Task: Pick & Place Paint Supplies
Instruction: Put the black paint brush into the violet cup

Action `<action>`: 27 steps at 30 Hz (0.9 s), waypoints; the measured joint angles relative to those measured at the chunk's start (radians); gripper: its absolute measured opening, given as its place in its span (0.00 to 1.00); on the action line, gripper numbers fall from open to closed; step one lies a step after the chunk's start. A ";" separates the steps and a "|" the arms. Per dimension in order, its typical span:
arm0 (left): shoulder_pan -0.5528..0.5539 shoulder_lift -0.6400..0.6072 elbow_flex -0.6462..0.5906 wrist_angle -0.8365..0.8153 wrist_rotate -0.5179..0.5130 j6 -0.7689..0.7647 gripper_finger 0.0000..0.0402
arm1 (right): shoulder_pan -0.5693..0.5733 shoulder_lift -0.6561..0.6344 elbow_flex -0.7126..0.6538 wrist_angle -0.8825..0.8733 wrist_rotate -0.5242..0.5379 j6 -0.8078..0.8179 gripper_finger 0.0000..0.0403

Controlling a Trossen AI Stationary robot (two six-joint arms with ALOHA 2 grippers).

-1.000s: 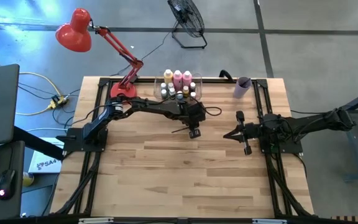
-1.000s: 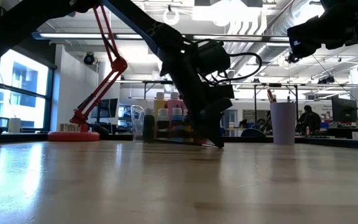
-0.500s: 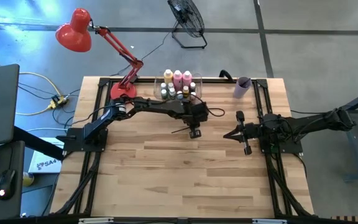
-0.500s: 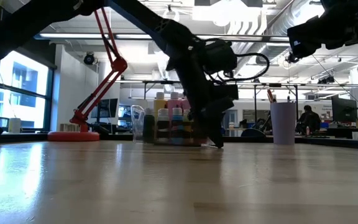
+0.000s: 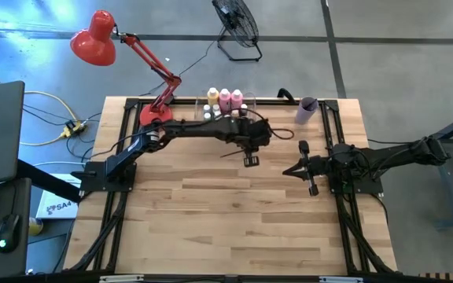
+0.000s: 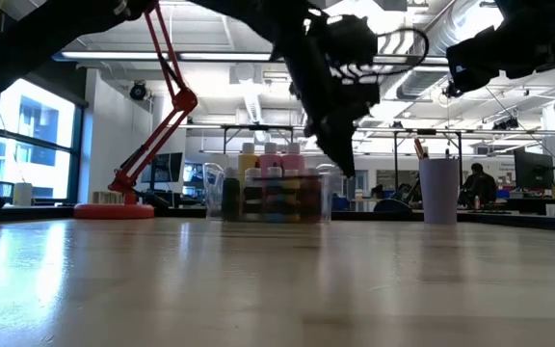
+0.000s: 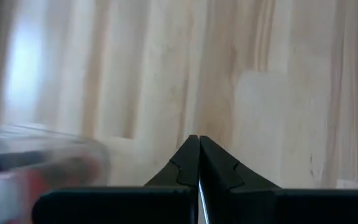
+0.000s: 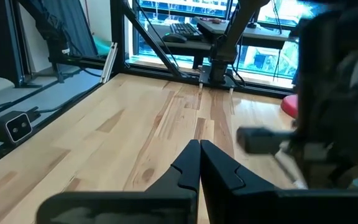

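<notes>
Paintbrush (image 5: 230, 153) hanging pinched in the left gripper (image 5: 250, 161) above the table (image 5: 211, 228)
Nearer, the right gripper (image 5: 298, 168) is waiting with fingers pressed together; beyond, paint bottles (image 5: 228, 100) are standing in the clear bin (image 6: 276, 196)

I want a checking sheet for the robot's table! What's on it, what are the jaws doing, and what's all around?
Surface: wooden table, mostly bare.
Job's things: paint bottles in a clear bin at the far edge; a thin paintbrush hangs from the left gripper.
Clutter: lilac cup, red desk lamp.
Grippers: left gripper above the table beside the bin, jaws shut on the paintbrush; right gripper waits at the right, jaws shut.
Cables: yellow cable on the floor.
Surroundings: floor fan, a seated person far behind.
</notes>
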 joint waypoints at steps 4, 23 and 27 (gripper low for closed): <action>0.000 0.000 0.115 -0.081 -0.061 0.035 0.00 | 0.000 0.000 0.000 -0.024 -0.001 0.000 0.00; -0.007 -0.244 0.236 0.109 0.191 0.042 0.00 | 0.000 0.060 0.000 0.196 0.055 0.023 0.00; -0.022 -0.238 0.235 0.180 0.317 0.043 0.00 | 0.000 0.131 0.001 0.352 0.105 0.050 0.00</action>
